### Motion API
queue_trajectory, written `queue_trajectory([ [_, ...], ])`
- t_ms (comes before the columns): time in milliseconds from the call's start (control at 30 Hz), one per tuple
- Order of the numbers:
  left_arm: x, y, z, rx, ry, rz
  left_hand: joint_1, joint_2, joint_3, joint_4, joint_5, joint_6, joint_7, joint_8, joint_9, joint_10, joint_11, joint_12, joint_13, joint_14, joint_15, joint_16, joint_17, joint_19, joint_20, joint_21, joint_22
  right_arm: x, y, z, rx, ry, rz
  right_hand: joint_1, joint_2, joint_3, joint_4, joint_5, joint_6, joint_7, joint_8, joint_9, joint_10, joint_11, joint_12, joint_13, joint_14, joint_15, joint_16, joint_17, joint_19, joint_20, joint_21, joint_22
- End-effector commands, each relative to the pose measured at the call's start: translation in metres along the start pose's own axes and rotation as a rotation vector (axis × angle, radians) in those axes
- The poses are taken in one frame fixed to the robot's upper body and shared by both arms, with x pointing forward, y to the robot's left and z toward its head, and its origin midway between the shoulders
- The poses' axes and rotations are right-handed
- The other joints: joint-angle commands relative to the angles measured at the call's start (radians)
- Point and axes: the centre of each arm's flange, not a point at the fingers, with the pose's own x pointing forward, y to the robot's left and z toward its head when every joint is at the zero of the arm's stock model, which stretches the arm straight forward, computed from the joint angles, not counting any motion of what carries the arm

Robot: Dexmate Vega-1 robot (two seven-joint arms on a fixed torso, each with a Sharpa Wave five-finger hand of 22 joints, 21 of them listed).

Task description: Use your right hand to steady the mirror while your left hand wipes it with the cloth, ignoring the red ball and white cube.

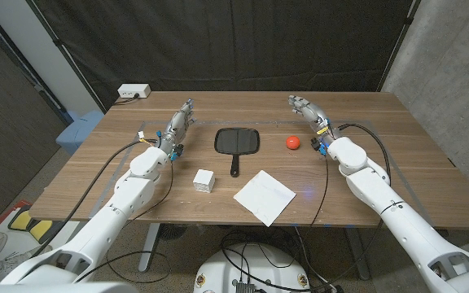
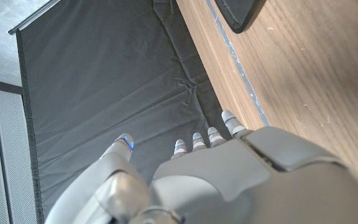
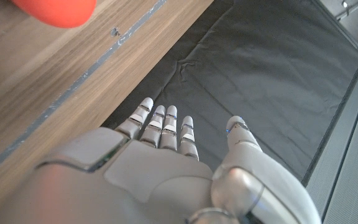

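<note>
Mirror (image 1: 238, 142), black with a short handle, is lying flat near the middle of the wooden counter (image 1: 381, 122), its handle pointing toward the robot's side. Nothing is touching it. White cloth (image 1: 265, 196), folded into a flat square, is sitting just off the tip of the mirror's handle, toward the robot and slightly to its right, apart from the mirror. White cube (image 1: 204, 180) is resting on the robot's left of the mirror's handle, near the cloth but not touching it. Red ball (image 1: 292, 142) is sitting to the robot's right of the mirror, level with its glass and clear of it; in the right wrist view a red blur (image 3: 55, 11) is showing at the picture's edge on the wood.

Left hand (image 1: 181, 120) is hanging over the counter well to the left of the mirror, fingers (image 2: 229, 121) stretched out and slightly apart, holding nothing; in the left wrist view a dark corner of the mirror (image 2: 241, 14) is showing on the wood beyond the fingers. Right hand (image 1: 308, 109) is hanging beyond the red ball, on the far side of it from the robot and to the right of the mirror, its fingers (image 3: 166, 127) extended and spread, thumb apart, empty. Black curtain (image 1: 243, 41) is hanging behind the counter.
</note>
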Motion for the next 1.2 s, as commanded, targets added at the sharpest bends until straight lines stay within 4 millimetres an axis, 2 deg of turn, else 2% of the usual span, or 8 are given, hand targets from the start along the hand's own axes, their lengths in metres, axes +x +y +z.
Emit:
queue_trajectory([
  [33,-0.009,-0.002,0.004,0.054,0.001,-0.022,-0.001,0.007,-0.007,-0.001,0.008,-0.116,-0.008,0.001,0.001,-0.054,0.001,0.007,-0.002,-0.023,0.007,0.011,0.002,-0.089,0.011,0.006,0.003,-0.007,0.022,0.027,-0.182,-0.023,0.063,0.010,0.006,0.007,-0.001,0.002,0.012,0.001,0.004,0.001,0.013,0.003,0.008,0.001,0.012,0.002,0.005,0.000,0.013,0.003,0.002,0.003],
  [467,-0.020,-0.003,0.016,0.150,-0.002,-0.071,0.005,0.007,-0.010,-0.005,0.011,-0.055,0.006,0.016,-0.005,0.010,0.011,0.025,-0.007,0.024,0.011,0.023,-0.001,-0.054,0.024,0.015,0.003,-0.015,0.056,0.053,-0.355,-0.046,0.134,0.018,0.009,0.010,-0.003,0.003,0.023,-0.003,0.002,0.001,0.020,-0.004,0.006,0.000,0.021,0.001,0.005,-0.001,0.020,0.008,0.004,0.004],
  [867,-0.032,-0.001,0.020,0.166,-0.012,-0.095,0.008,0.008,-0.010,-0.007,0.012,-0.045,0.009,0.016,-0.006,0.020,0.012,0.025,-0.009,0.035,0.009,0.024,-0.002,-0.046,0.027,0.017,0.003,-0.024,0.088,0.070,-0.505,-0.057,0.168,0.024,0.032,0.019,0.011,0.004,0.052,-0.014,0.005,0.002,0.041,-0.014,0.008,0.000,0.032,-0.015,0.008,0.004,0.033,0.000,0.007,0.004],
  [1200,-0.040,0.000,0.024,0.178,-0.033,-0.121,0.010,0.009,-0.010,-0.008,0.013,-0.043,0.008,0.014,-0.006,0.022,0.013,0.024,-0.009,0.040,0.010,0.023,-0.002,-0.043,0.029,0.017,0.003,-0.031,0.118,0.080,-0.634,-0.072,0.186,0.054,0.039,0.042,0.015,0.006,0.122,-0.023,0.018,0.002,0.089,-0.029,0.015,-0.001,0.064,-0.034,0.014,0.004,0.056,-0.006,0.015,0.006],
])
